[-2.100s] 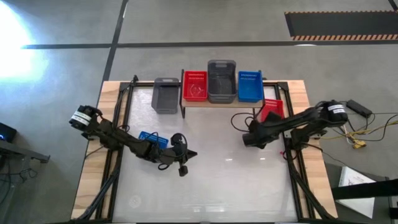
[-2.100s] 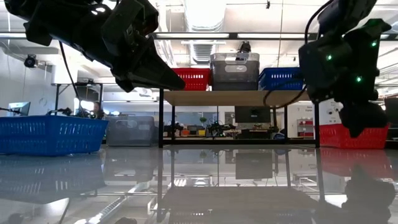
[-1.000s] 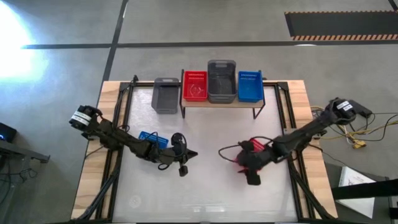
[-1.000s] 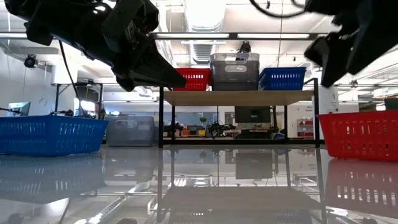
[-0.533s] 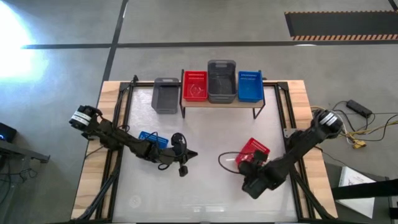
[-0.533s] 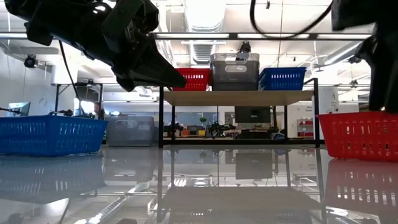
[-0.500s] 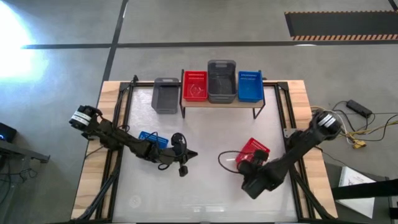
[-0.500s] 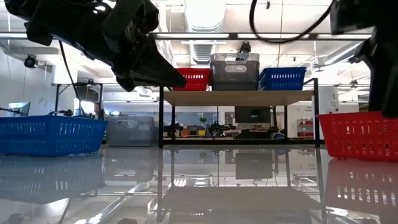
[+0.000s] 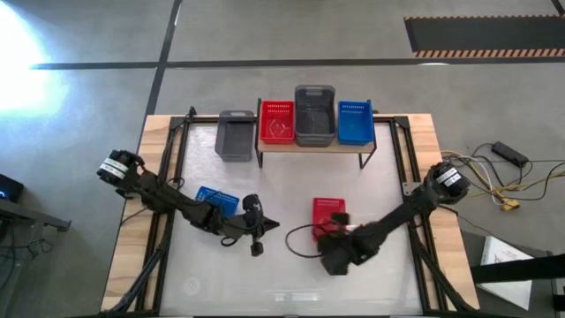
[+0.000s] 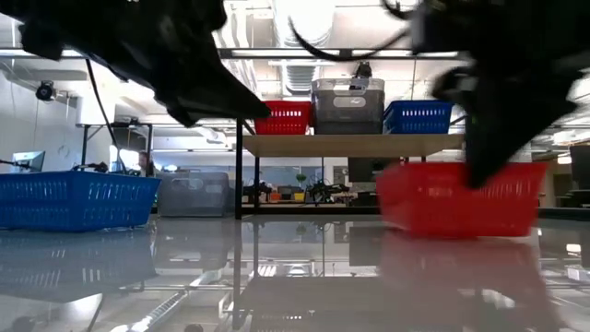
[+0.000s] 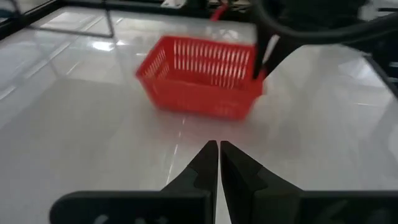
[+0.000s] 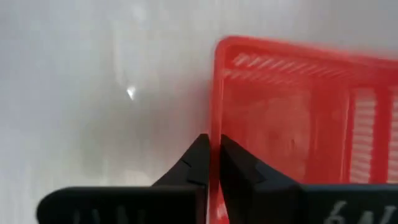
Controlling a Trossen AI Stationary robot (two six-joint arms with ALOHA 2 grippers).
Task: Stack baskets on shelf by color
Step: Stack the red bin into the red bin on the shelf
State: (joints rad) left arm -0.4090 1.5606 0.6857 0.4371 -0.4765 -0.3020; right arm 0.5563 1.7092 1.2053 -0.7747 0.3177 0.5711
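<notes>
Since the earlier frames, the red plastic mesh-sided basket (image 9: 327,213) has travelled from the right edge of the tabletop, beside the shelf's leg, to open tabletop nearer the middle and front. The right gripper (image 12: 210,163) has clamped onto its rim: in the right wrist view the two dark fingers pinch the basket's thin upper edge between them. The left gripper (image 11: 219,157) hangs clenched and empty above the glossy white tabletop (image 9: 291,283), pointing toward the red basket from the left.

By the look of it the task is under way, not near done. On the low light-wood shelf (image 9: 305,147) with thin black legs stand a red basket (image 9: 276,121), a dark grey basket stack (image 9: 314,115) that appears taller, and a blue basket (image 9: 354,122), side by side. Off the shelf remain a dark grey basket (image 9: 235,135) on the tabletop just left of the shelf, a blue mesh basket (image 9: 217,196) near the left arm, and the red one now gripped, which judging by colour belongs on the shelf's red basket.

All baskets are rectangular, with slotted lattice walls on the red and blue ones, solid floors and slightly flared rims that should nest readily. The tabletop is mirror-smooth and framed in pale wood.
</notes>
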